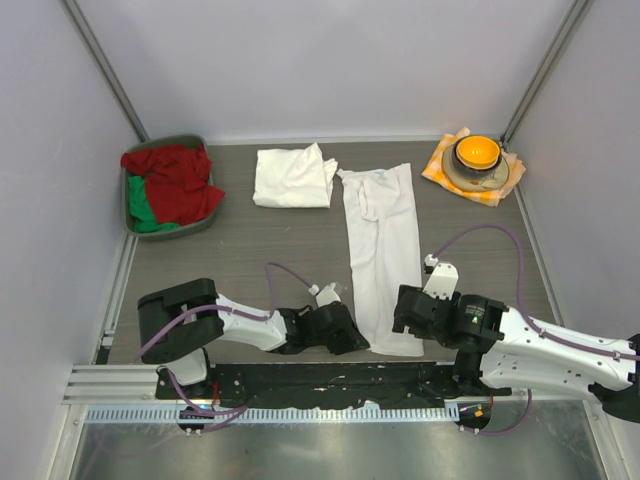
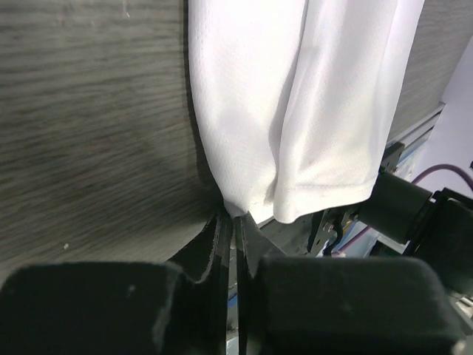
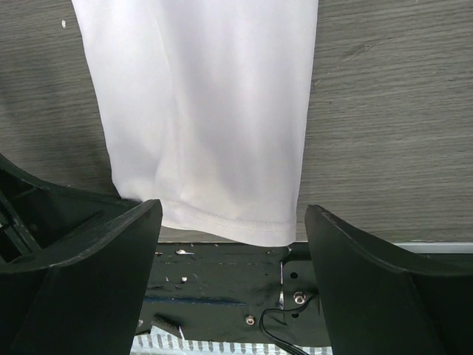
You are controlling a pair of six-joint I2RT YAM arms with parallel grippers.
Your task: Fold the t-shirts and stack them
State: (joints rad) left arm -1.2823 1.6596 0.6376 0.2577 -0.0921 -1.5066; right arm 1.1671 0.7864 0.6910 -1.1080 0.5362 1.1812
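Top external view: one folded t-shirt (image 1: pixel 293 177) lies upper centre, done; the strip t-shirt (image 1: pixel 383 240), folded only lengthwise, runs down mid-tabletop (image 1: pixel 250 250) and needs cross-folding and stacking. Left gripper (image 1: pixel 360 342) reaches in low from lower left, jaws nearly together, nipping its near hem corner; right gripper (image 1: pixel 405 318) sits wide open, empty, at the opposite corner.

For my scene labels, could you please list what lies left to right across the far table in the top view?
Bin of red and green cloths → folded white t-shirt → long white t-shirt → orange bowl on checked cloth.
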